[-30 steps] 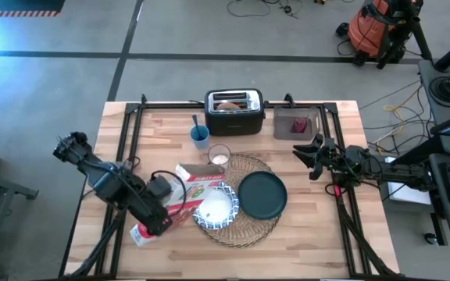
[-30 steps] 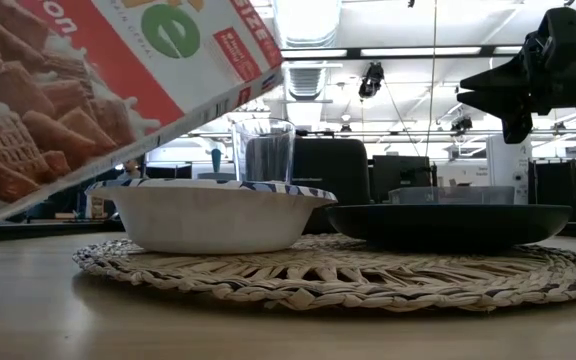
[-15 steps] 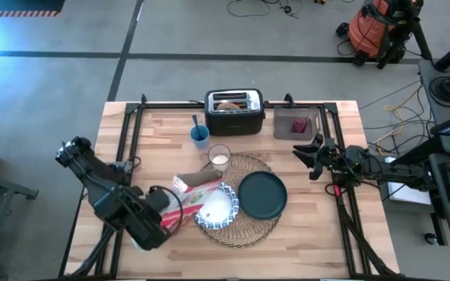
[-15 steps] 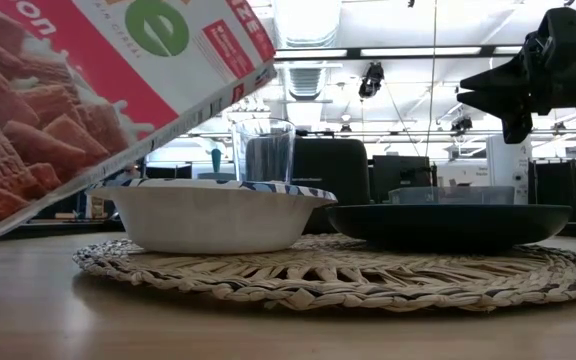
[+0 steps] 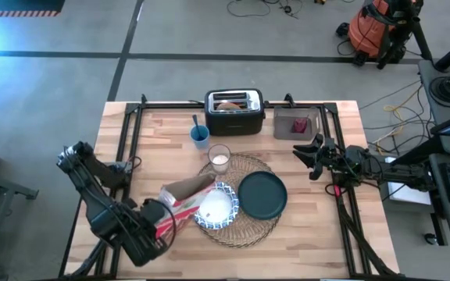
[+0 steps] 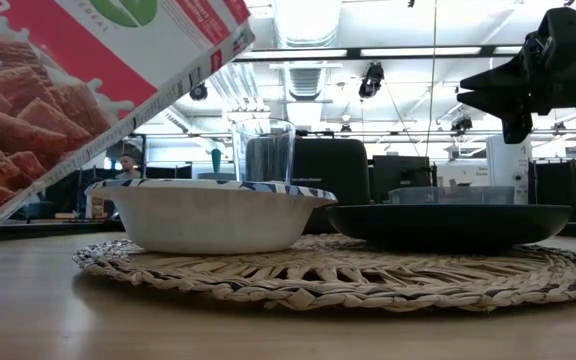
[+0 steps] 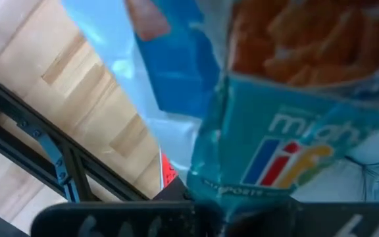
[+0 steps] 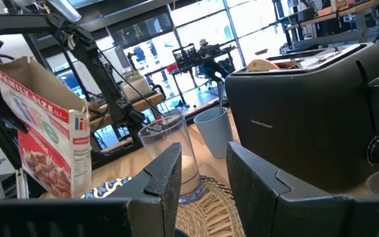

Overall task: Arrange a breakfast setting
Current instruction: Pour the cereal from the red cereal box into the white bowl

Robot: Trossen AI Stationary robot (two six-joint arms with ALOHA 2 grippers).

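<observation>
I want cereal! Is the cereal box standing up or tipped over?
Tipped. The left tool holds the cereal box slanted, its open top toward the bowl.

A round straw mat (image 6: pixel 338 272) lies on the wooden table (image 6: pixel 58 315). On it, a white bowl (image 6: pixel 211 213) stands at 9 o'clock and a dark plate (image 6: pixel 450 225) at 3 o'clock. A glass (image 6: pixel 263 150) rises behind the bowl. A tilted cereal box (image 6: pixel 78 90) hangs at 10 o'clock. The right gripper (image 6: pixel 468 88) hovers at 2 o'clock.
</observation>
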